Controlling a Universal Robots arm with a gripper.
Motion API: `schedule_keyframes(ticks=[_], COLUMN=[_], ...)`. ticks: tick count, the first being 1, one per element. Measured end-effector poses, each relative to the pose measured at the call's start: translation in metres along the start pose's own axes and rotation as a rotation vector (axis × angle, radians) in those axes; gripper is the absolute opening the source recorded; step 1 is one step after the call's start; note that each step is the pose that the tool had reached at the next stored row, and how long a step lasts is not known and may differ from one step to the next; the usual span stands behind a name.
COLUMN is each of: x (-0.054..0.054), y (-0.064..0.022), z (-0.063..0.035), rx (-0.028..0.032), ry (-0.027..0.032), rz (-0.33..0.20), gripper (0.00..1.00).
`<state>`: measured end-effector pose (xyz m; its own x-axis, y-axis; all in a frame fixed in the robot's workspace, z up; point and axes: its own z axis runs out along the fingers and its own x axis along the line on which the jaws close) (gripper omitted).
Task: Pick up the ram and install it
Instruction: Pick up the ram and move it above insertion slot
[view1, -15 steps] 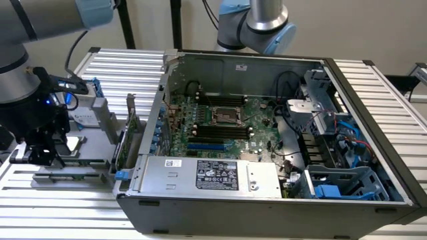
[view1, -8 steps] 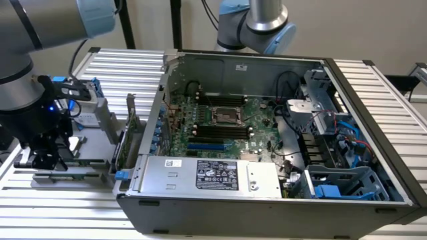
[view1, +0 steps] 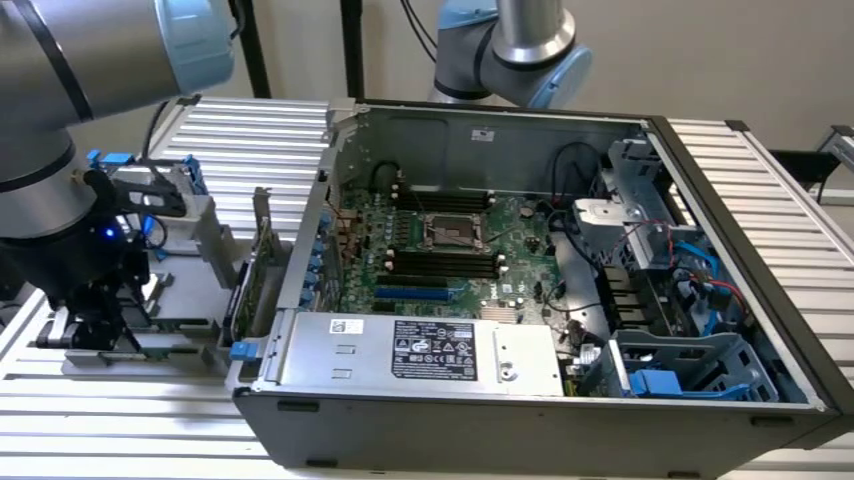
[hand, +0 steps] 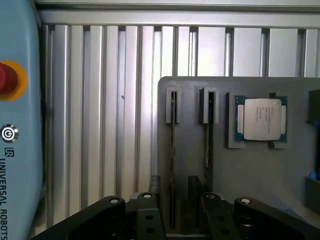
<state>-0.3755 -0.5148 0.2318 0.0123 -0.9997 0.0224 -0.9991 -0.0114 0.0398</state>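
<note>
Plainly we are at the outset: the gripper (hand: 180, 202) hangs over the gray tray (hand: 250, 175), which sits beside the open computer case (view1: 534, 420) on the exterior view's left. Its fingers stand apart and are closed on nothing. The ram (hand: 173, 150) stands on edge in a tray slot, in line with the gap between them. A second stick (hand: 208, 145) and a processor (hand: 261, 119) are alongside. We judge the pick not yet made. The black motherboard slots (view1: 441, 262) look unfilled, so installation remains.
</note>
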Motion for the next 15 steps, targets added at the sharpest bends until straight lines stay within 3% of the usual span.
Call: schedule_keyframes(ticks=[15], x=[0.0], y=[0.0015], z=[0.0272], rx=[0.0001], ry=[-0.0001], rz=[0.0], gripper=[0.36])
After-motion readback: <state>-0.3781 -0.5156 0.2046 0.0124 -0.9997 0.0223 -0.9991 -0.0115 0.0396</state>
